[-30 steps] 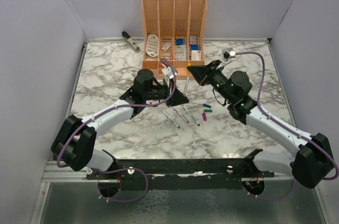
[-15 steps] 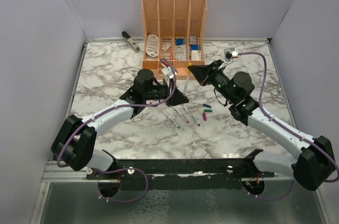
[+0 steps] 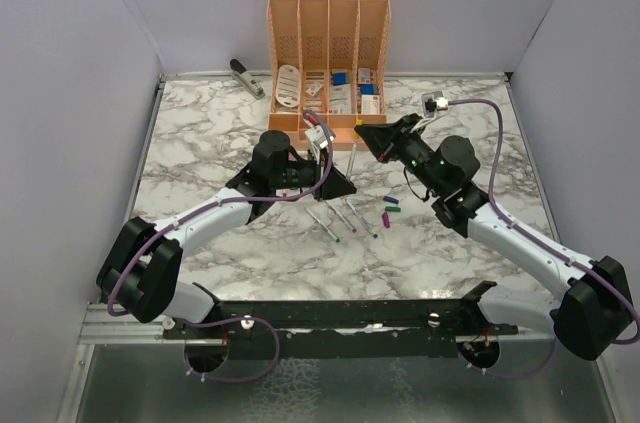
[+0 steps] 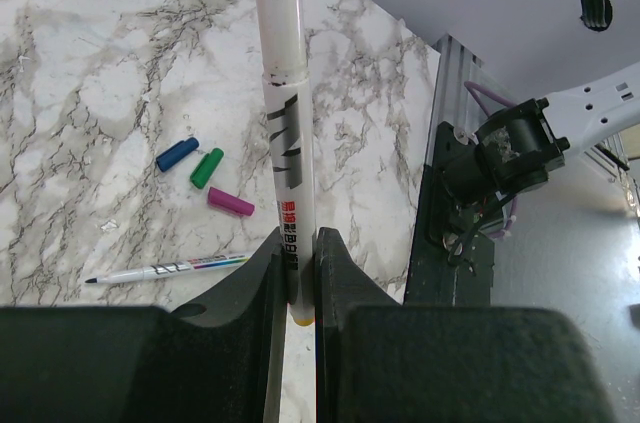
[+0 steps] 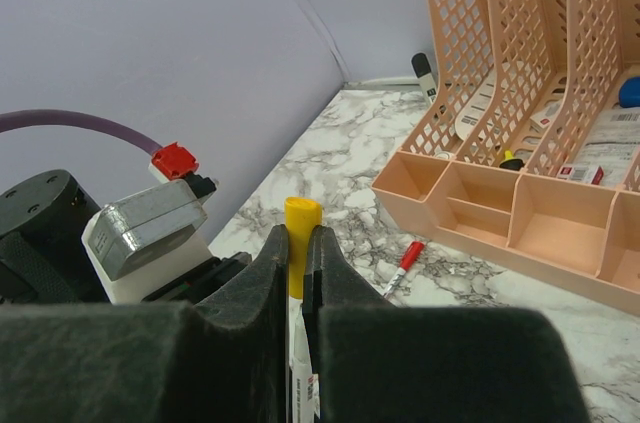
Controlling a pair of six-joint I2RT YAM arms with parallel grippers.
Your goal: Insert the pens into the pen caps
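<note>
Just in front of the peach desk organizer [image 3: 328, 63], the left gripper [image 4: 297, 243] pinched a slim white pen [image 4: 281, 143] with black lettering, the right gripper [image 5: 297, 253] was clamped on a yellow cap [image 5: 297, 218] at its other end, and a blue cap [image 4: 177, 154], a green cap [image 4: 207, 168] and a purple cap [image 4: 231, 202] lay loose farther from the organizer.

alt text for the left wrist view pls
The left gripper clamps a white pen near one end. On the marble table lie a blue cap, a green cap, a pink cap and another pen.
</note>
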